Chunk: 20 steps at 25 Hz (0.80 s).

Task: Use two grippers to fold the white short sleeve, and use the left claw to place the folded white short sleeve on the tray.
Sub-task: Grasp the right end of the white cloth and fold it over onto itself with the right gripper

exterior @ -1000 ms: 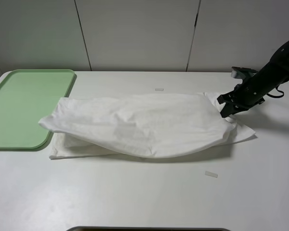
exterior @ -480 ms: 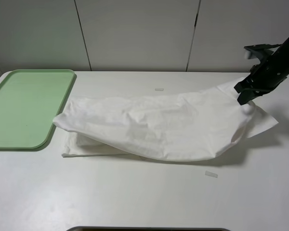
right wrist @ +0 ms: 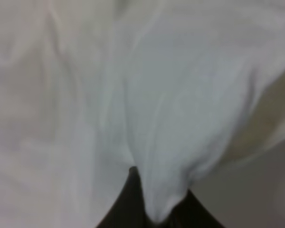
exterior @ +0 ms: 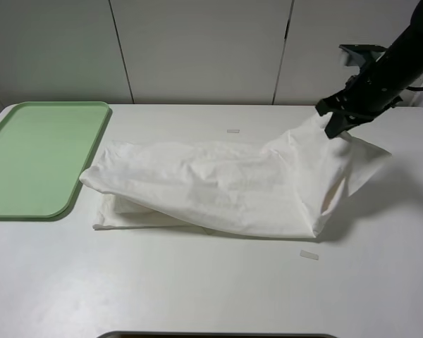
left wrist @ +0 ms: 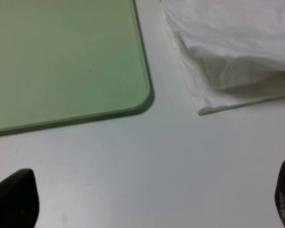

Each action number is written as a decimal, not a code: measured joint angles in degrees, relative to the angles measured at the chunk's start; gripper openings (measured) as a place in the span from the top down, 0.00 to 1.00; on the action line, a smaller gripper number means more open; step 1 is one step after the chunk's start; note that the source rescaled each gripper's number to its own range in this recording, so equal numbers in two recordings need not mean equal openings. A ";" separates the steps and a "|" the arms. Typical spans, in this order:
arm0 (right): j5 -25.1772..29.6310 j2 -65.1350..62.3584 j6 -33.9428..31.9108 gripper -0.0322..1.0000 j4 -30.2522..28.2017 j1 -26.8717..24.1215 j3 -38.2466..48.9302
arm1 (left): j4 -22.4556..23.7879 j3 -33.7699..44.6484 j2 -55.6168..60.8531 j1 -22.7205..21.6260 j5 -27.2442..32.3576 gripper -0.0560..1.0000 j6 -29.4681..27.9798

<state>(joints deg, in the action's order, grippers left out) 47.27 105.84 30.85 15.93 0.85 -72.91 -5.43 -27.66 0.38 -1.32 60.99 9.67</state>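
Nearest, over bare table (left wrist: 147, 142), the left gripper (left wrist: 149, 199) is seen spread to its full width, with nothing between its fingers. It is shown only in its own wrist view, where a rounded corner of the tray (left wrist: 61, 66) and a lower corner of the shirt (left wrist: 228, 61) lie just beyond it. A small tape strip (exterior: 309, 255) is found on the table in front of the shirt, apart from it.

The shirt is laid across the middle of the table as a long, doubled band. Its long axis is set left to right. The left end is pointed at the tray and rests just beside the rim, with a strip of table seen between them in the left wrist view. The right end is drawn up off the table into a peak. Neck and hem cannot be told apart.

At that peak the right gripper (exterior: 336, 121) is clamped tight on a pinch of cloth, which is shown gathered between its fingers in the right wrist view.

The folding step is judged to be in hand, and the placing is not yet begun: nothing is carried on the tray. The next move is judged to call for the raised end to be carried leftward over the resting part and laid down squarely, so that the band is halved. Only then would a grasp by the left gripper be needed.

Farthest, a second tape strip (exterior: 233, 131) is seen behind the shirt.
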 joint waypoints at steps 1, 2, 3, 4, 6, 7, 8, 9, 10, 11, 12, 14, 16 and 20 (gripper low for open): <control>-1.33 0.00 -2.53 0.93 0.75 1.48 0.00 | 0.00 0.00 0.00 0.00 0.00 0.00 0.00; -2.72 0.00 -5.55 0.93 1.75 3.03 0.00 | 0.00 0.00 0.00 0.00 0.00 0.00 0.00; -2.72 0.00 -5.55 0.93 1.75 3.03 0.00 | 0.00 0.00 0.00 0.00 0.00 0.00 0.00; -3.45 0.10 -7.38 0.93 2.77 4.03 0.00 | 0.00 0.00 0.00 0.00 0.00 0.00 0.00; -5.52 1.20 -11.21 0.93 4.07 7.27 0.00 | 0.00 0.00 0.00 0.00 0.00 0.00 0.00; -5.94 1.80 -11.88 0.93 4.20 8.25 0.00 | 0.00 0.00 0.00 0.00 0.00 0.00 0.00; -5.94 1.80 -11.88 0.93 4.20 8.25 0.00 | 0.00 0.00 0.00 0.00 0.00 0.00 0.00; -6.17 2.97 -13.09 0.93 4.86 10.01 0.00 | 0.00 0.00 0.00 0.00 0.00 0.00 0.00; -6.38 3.79 -13.82 0.93 5.47 11.04 0.00 | 0.00 0.00 0.00 0.00 0.00 0.00 0.00; -6.71 4.55 -14.37 0.93 5.93 12.04 0.00 | 0.00 0.00 0.00 0.00 0.00 0.00 0.00; -7.17 5.21 -14.59 0.93 6.49 12.82 0.00 | 0.00 0.00 0.00 0.00 0.00 0.00 0.00; -7.84 6.17 -14.63 0.93 6.84 14.00 0.00 | 0.00 0.00 0.00 0.00 0.00 0.00 0.00; -8.95 7.13 -14.63 0.93 6.84 15.09 0.00 | 0.00 0.00 0.00 0.00 0.00 0.00 0.00; -10.97 7.54 -14.63 0.93 6.84 16.82 0.00 | 0.00 0.00 0.00 0.00 0.00 0.00 0.00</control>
<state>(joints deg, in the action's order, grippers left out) 36.30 113.38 16.22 22.77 17.67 -72.91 -5.43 -27.66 0.38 -1.32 60.99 9.67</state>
